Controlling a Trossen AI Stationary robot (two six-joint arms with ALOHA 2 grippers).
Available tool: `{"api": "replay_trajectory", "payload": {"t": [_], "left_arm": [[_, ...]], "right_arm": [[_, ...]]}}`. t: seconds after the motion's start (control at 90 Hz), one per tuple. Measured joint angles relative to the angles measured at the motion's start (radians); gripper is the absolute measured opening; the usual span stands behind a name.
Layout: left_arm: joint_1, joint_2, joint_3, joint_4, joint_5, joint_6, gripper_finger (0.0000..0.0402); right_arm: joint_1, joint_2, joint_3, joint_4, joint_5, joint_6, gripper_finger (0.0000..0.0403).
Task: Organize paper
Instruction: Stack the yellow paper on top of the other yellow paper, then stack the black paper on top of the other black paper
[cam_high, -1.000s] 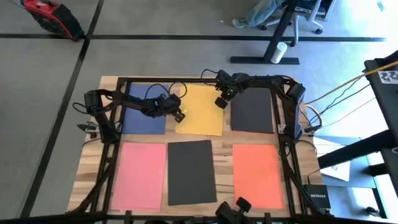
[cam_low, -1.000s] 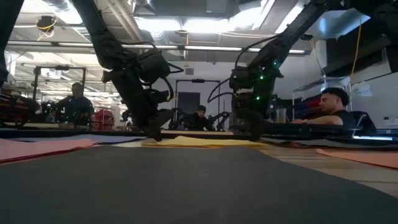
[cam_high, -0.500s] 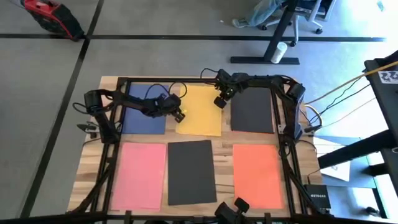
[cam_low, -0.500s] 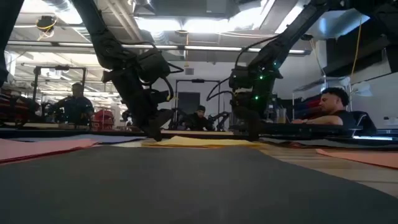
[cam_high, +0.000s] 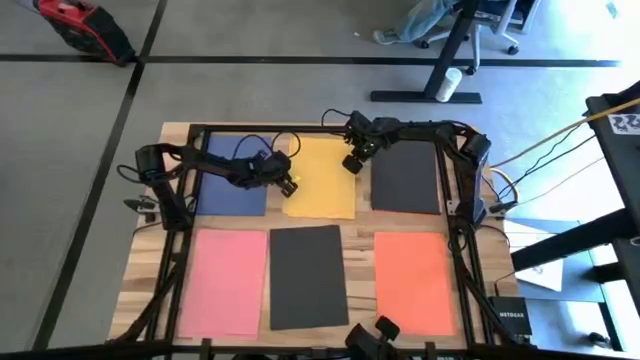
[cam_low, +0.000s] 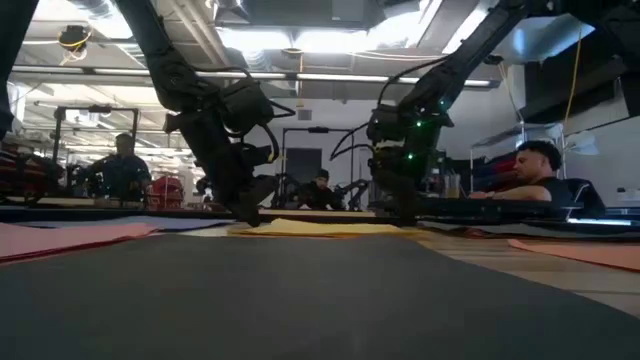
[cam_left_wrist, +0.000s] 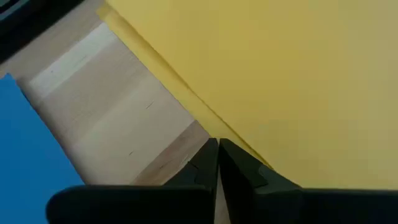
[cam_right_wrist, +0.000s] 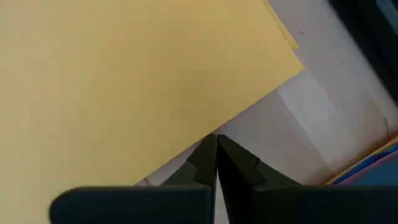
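While 6 sheets of construction paper are lying in 2 rows on the wooden table (cam_high: 356, 238), both arms are working at the yellow sheet (cam_high: 322, 178) in the middle of the far row. The left gripper (cam_high: 290, 187) is pressing down at that sheet's left edge, near its front left corner, and in the left wrist view its 2 fingers (cam_left_wrist: 205, 163) are pinched together right at the yellow edge; I cannot tell whether the paper is actually caught between them. The right gripper (cam_high: 351, 163) is sitting at the sheet's right edge, toward the far end, and its fingers (cam_right_wrist: 204, 159) are likewise closed tight with the tips meeting at the yellow border over bare wood.

From table height, both grippers are reaching down to the yellow sheet, which is rising slightly off the surface between them.

Flanking it, the blue sheet (cam_high: 231, 177) is lying under the left arm and a dark grey sheet (cam_high: 406, 177) is lying to the right. Along the near row are lying the pink sheet (cam_high: 225, 282), a second dark grey sheet (cam_high: 307, 276) and the orange sheet (cam_high: 414, 282).

People are sitting in the room beyond the table.
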Motion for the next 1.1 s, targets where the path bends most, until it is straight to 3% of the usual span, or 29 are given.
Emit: {"api": "replay_trajectory", "payload": {"t": [0.422, 0.756, 0.922, 1.1], "left_arm": [[0.0, 0.0, 0.0, 0.003, 0.0, 0.003, 0.0], [-0.001, 0.0, 0.0, 0.003, -0.009, 0.005, 0.0], [-0.014, -0.012, 0.0, 0.002, -0.011, 0.028, 0.0], [-0.05, -0.082, -0.001, 0.004, -0.019, 0.028, 0.0]], "right_arm": [[0.0, -0.001, 0.0, 0.018, -0.024, -0.007, 0.0], [0.012, -0.133, 0.0, -0.158, -0.026, -0.05, 0.0], [0.104, -0.203, 0.001, -0.244, -0.105, -0.11, 0.0], [0.231, -0.212, 0.001, -0.253, -0.113, -0.134, 0.0]]}}
